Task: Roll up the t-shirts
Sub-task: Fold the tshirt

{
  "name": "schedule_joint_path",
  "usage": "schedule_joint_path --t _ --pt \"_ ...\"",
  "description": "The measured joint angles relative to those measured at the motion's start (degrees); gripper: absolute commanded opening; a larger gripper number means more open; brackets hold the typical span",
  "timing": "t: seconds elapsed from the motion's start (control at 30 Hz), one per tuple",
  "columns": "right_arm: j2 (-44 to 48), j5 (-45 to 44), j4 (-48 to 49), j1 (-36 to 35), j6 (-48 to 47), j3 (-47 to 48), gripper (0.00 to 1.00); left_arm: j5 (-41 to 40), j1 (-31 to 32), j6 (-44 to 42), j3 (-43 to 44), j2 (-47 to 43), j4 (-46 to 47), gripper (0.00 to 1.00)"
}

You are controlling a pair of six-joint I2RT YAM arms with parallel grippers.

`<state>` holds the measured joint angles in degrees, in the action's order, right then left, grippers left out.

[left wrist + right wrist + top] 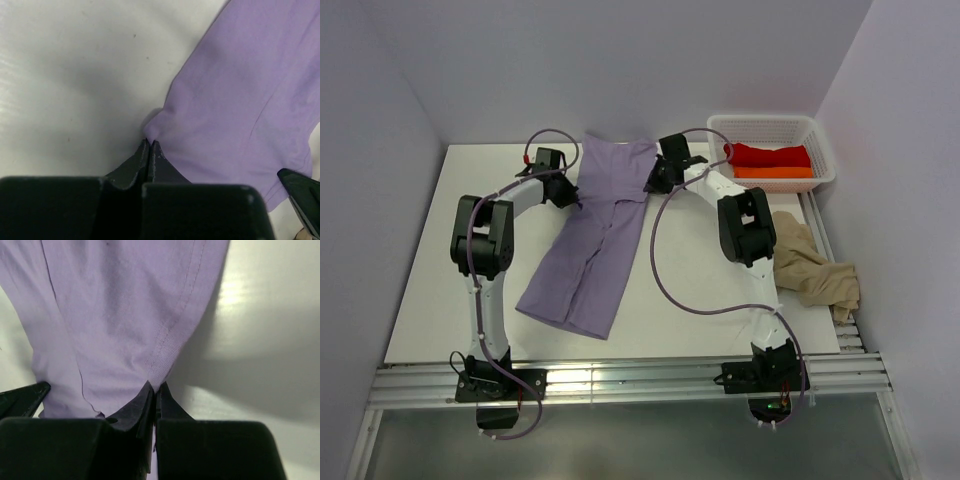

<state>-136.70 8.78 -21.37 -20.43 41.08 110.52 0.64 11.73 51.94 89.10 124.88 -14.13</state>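
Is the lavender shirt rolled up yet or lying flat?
Flat, not rolled. The lavender shirt lies stretched lengthwise on the table, with the left gripper and right gripper each pinching an edge.

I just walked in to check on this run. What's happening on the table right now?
Both arms are on the lavender shirt, spread flat on the table. The left gripper is pinched shut on its left edge, the right gripper on its right edge, near the far end. It is not rolled yet. The beige shirt lies crumpled at the right, and the red shirt and orange shirt sit in the basket at the far right.
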Motion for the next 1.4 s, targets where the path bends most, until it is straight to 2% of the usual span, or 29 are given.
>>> schedule_joint_path --t 0.03,0.1,0.17,0.3,0.43,0.63,0.77,0.87,1.0,1.13,1.2,1.23,1.27,1.4 --pt "-0.94 0.24 -0.63 0.42 -0.15 1.49 0.04 0.07 0.0 0.15 1.16 0.66 -0.72 0.03" --pt "-2.49 1.11 -1.7 1.07 -0.59 4.15 0.32 0.09 0.0 0.22 2.95 1.55 -1.97 0.17" --pt "-3.1 1.44 -2.14 1.44 -1.2 4.94 0.49 0.07 0.0 -0.04 3.67 1.95 -2.8 0.3" --pt "0.42 2.29 0.81 2.19 -2.23 -1.31 0.63 -0.59 -0.04 -0.5 0.66 -0.66 -2.16 0.44" --pt "9.42 2.45 1.66 2.34 -3.69 -13.46 0.64 -1.88 -0.52 -1.86 -8.37 -8.2 -4.59 0.49" --pt "29.27 0.33 5.92 -1.01 -4.59 -35.3 0.64 -4.15 -1.4 -4.55 -21.4 -21.51 -6.45 0.53" --pt "40.74 -2.1 9.97 -9.86 -2.25 -48.46 0.55 -3.5 -1.49 -4.87 -31.89 -32.28 -5.84 0.54" --pt "45.07 -5.33 9.77 -17.7 1.75 -54.99 0.55 -3.17 -1.51 -4.9 -38.01 -37.9 -4.94 0.54" --pt "48.89 -11.34 8.0 -27.3 8.22 -60.67 0.57 -2.03 -1.51 -4.24 -47.39 -46.49 -4.98 0.54" --pt "51.39 -16.17 6.1 -36.11 15.87 -62.9 0.58 -0.9 -1.51 -4.22 -52.41 -54.99 -5.99 0.55" --pt "51.54 -18.18 6.14 -39.76 19.19 -62.9 0.58 -0.37 -1.51 -4.24 -53.55 -59.56 -6.27 0.61" --pt "51.49 -18.84 6.25 -41.38 20.57 -62.9 0.58 -0.04 -1.51 -4.22 -53.94 -62.2 -6.34 0.71" --pt "51.36 -19.28 6.34 -43.12 22.25 -62.9 0.58 0.35 -1.51 -4.48 -54.16 -64.37 -6.29 0.87" --pt "48.43 -20.5 7.5 -47.01 26.62 -62.34 0.58 2.58 -1.51 -4.26 -54.75 -71.65 -6.12 0.89"
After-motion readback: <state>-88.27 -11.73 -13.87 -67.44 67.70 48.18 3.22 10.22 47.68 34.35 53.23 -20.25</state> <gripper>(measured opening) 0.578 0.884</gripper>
